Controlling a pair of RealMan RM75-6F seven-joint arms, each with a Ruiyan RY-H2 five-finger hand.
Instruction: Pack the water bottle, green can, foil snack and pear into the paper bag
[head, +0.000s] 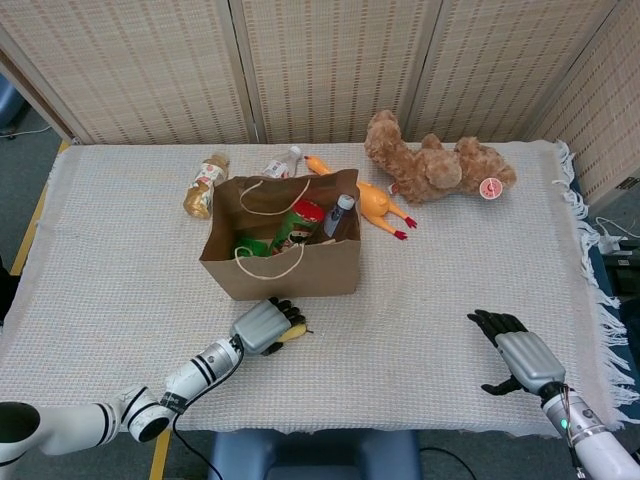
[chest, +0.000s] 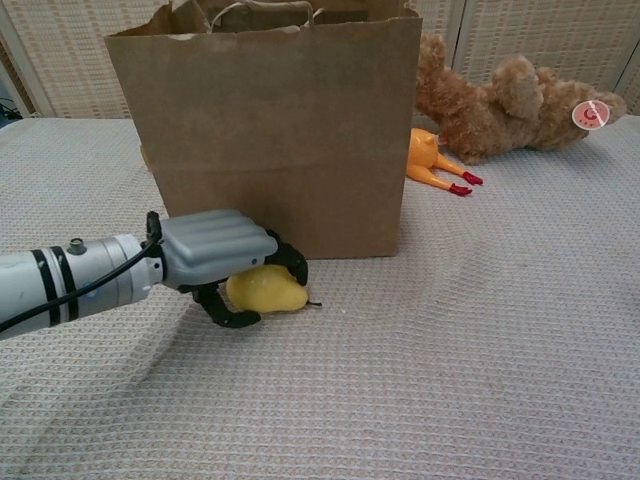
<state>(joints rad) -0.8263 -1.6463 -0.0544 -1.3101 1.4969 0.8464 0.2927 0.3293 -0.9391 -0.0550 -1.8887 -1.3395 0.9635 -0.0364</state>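
Left hand (chest: 215, 250) grips the pear (chest: 265, 291).
Paper bag (chest: 265, 130) stands just behind it; right hand (head: 515, 355) rests apart, fingers spread, holding nothing.

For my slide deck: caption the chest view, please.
Left hand grips the yellow pear on the cloth before the paper bag.

yellow pear (chest: 262, 290), plain brown paper bag (chest: 270, 130) (green can (head: 296, 226) inside), orange rubber chicken (chest: 432, 162).

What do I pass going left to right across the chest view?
left hand → pear → paper bag → rubber chicken → teddy bear
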